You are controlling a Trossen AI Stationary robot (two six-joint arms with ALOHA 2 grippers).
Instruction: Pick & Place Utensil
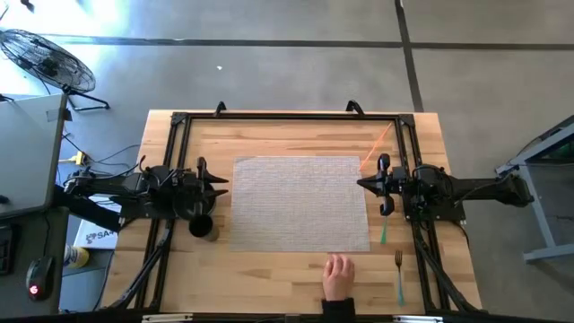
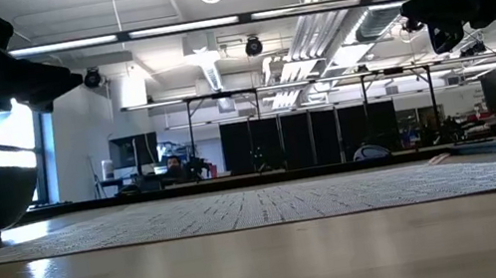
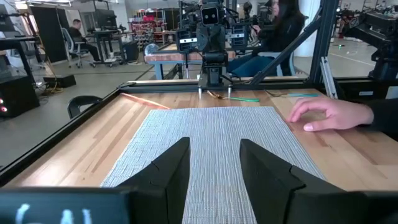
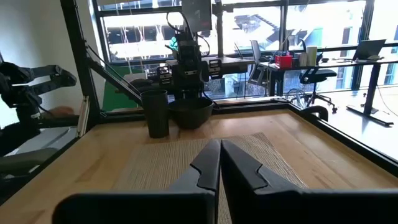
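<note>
A fork with a green handle (image 1: pixel 398 274) lies on the wood near the table's near right corner. An orange utensil (image 1: pixel 377 144) lies by the woven placemat's (image 1: pixel 300 202) far right corner, and a green one (image 1: pixel 383 233) shows under the right arm. My left gripper (image 3: pixel 214 168) is open, hovering at the mat's left edge. My right gripper (image 4: pixel 219 163) is shut, hovering at the mat's right edge (image 1: pixel 366 184). Neither touches anything.
A person's hand (image 1: pixel 338 274) rests on the table just past the mat's near edge, left of the fork; it also shows in the left wrist view (image 3: pixel 329 115). A dark cup (image 4: pixel 156 112) and dark bowl (image 4: pixel 191 113) stand under the left arm. A black frame (image 1: pixel 287 117) borders the table.
</note>
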